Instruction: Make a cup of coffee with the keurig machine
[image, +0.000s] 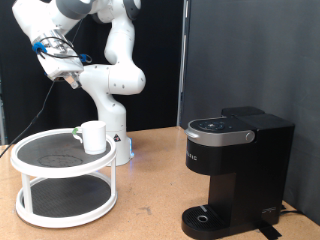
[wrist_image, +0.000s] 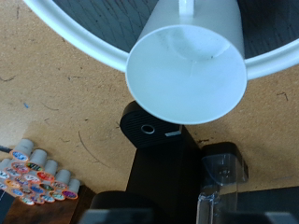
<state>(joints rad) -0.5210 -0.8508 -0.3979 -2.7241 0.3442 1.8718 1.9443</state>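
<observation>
1. Currently the cup (image: 93, 136) sits on the top tier of a white two-tier round rack (image: 40, 168) at the exterior view's left, near the rack's edge on the side of the keurig machine (image: 235, 175).
2. The machine stands on the bench (image: 150, 215) at the exterior view's right, well apart from the rack, lid down, drip tray bare.
3. The end effector (image: 72, 72) hangs high above the rack at the exterior view's upper left, not touching anything; nothing shows between its fingers, and how far open it is cannot be told.
4. The wrist view looks at a slant into the cup (wrist_image: 185, 73): it is empty, white inside.
5. A cluster of coffee pods (wrist_image: 35, 173) lies on the bench beside the machine (wrist_image: 159, 159).
6. Progress judged early: cup not under the spout, no brewing evident.
</observation>
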